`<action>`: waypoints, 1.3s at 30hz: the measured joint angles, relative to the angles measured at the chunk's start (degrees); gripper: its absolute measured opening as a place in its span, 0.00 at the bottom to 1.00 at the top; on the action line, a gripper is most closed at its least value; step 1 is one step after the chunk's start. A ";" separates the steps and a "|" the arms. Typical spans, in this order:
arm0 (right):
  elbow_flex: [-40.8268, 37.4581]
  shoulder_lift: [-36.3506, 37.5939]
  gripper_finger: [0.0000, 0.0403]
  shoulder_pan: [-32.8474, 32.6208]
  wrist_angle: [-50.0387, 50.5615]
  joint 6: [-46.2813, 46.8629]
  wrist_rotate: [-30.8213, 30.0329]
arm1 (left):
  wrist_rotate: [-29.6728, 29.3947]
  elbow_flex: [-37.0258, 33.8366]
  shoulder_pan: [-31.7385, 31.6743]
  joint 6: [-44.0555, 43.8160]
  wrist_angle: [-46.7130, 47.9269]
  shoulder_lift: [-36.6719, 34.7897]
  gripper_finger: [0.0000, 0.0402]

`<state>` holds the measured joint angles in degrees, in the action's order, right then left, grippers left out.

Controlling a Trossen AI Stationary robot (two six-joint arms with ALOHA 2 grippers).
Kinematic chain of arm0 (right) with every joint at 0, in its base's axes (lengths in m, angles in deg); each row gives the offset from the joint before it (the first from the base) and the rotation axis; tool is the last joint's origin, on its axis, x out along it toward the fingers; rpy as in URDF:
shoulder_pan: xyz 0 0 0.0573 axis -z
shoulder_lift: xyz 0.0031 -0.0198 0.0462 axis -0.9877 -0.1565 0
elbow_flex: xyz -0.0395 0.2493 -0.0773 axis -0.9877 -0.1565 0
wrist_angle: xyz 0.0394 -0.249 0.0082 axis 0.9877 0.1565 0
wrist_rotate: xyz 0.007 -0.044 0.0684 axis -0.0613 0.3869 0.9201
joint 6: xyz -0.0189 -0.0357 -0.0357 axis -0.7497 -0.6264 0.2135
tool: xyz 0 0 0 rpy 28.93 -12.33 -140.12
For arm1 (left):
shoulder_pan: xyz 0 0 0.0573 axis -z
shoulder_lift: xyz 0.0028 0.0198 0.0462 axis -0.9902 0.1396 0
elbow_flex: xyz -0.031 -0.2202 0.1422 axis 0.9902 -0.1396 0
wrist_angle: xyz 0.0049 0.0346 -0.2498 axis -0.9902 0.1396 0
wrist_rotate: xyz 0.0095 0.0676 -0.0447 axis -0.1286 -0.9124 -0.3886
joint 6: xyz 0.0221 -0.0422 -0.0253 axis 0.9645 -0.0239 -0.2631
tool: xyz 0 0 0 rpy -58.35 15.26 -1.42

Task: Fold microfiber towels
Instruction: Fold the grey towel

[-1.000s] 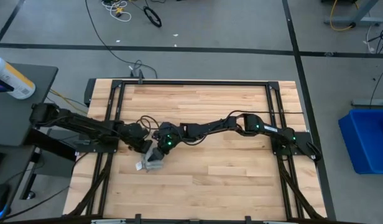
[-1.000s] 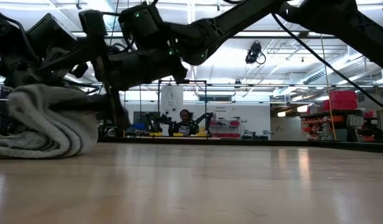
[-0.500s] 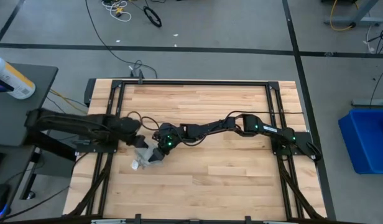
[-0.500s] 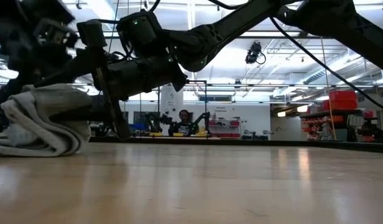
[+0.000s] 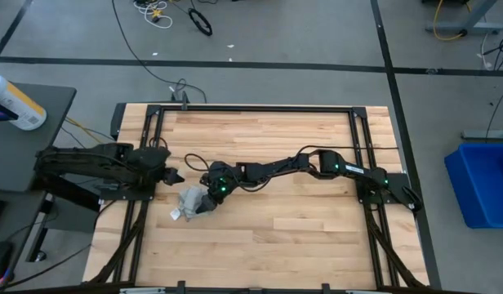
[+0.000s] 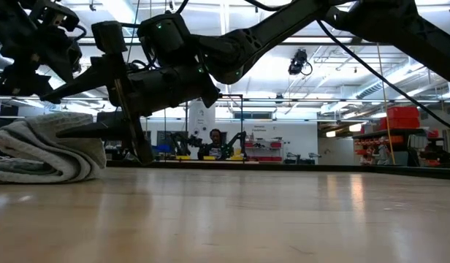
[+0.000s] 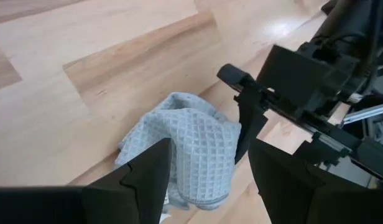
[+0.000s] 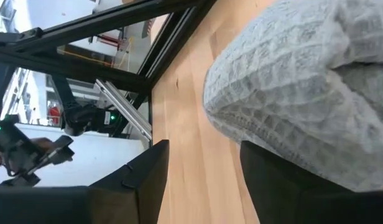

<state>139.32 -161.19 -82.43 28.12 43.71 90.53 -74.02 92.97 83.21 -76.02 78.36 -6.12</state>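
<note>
The microfiber towel (image 5: 190, 202) is a light grey-blue waffled cloth. It lies folded in a low bundle on the wooden table, left of centre, with a small white tag (image 5: 176, 216) at its near corner. My left gripper (image 5: 173, 176) hangs open above and to the far left of the towel (image 7: 194, 149), with nothing between its fingers. My right gripper (image 5: 207, 194) reaches in from the table's right. It is open at the bundle's right side (image 6: 46, 146), and the cloth (image 8: 303, 81) lies just past its fingers. My right gripper has only its lower finger (image 6: 86, 132) on the towel. That finger lies against the bundle's right-hand side (image 7: 232, 146), near the top fold. The other finger (image 6: 68, 91) stands clear above the cloth. The fingers come nearly level from the table's right, and the towel rests on the table.
Bare wood (image 5: 300, 229) stretches right of and nearer than the towel. A black frame (image 5: 145, 155) runs along the table's left, far and right sides. Beyond the table are a dark side stand with a bottle (image 5: 15, 102) and a blue bin (image 5: 484, 184).
My left gripper has let go of the towel. It has drawn back up and toward the table's far left. The bundle's raised top has sunk, so the towel now lies lower and flatter. My right gripper has stayed at the towel's right side.
</note>
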 joint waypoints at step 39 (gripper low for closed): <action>21.12 -11.42 0.00 1.19 15.79 -7.01 -2.67 | -1.24 0.02 0.00 -1.51 0.22 -1.13 0.56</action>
<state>160.44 -172.61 -81.24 43.91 36.70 87.87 -75.26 92.99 83.21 -77.53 78.58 -7.26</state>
